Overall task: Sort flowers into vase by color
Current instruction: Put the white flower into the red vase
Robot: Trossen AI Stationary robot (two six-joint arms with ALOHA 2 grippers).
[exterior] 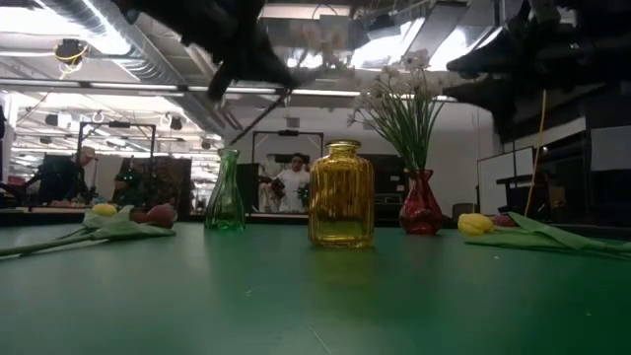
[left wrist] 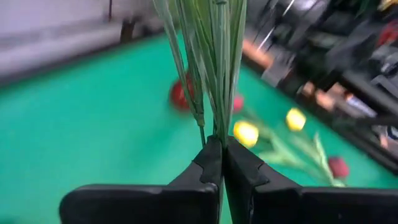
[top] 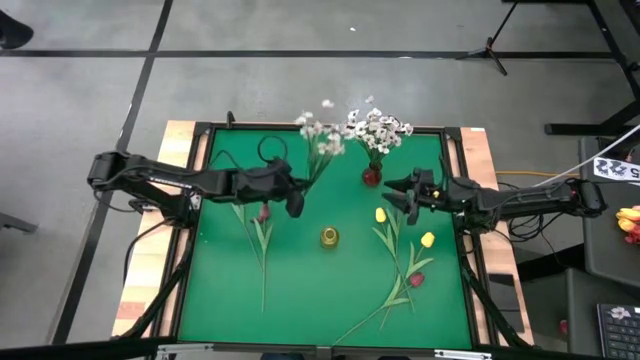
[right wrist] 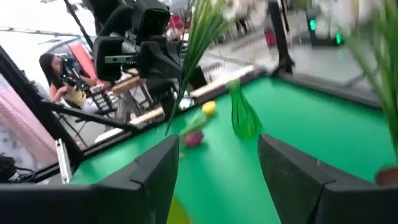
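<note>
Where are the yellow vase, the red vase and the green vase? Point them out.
Yellow vase [exterior: 341, 194]: low view, middle of its ribbed body.
Red vase [exterior: 421, 209]: low view, its rounded belly.
Green vase [exterior: 226, 202]: low view, lower part of its glass body.

A lab: exposed ceiling ducts [exterior: 89, 39], a camera tripod [top: 490, 45], people at workbenches [exterior: 59, 177].

We note the table [exterior: 296, 306] carries a matt green cloth-like cover, smooth, with bare wood edging at its sides. On it, the yellow vase [exterior: 341, 194] appears as ribbed, glossy glass; the green vase [exterior: 226, 192] and red vase [exterior: 421, 204] beside it look equally glossy.
</note>
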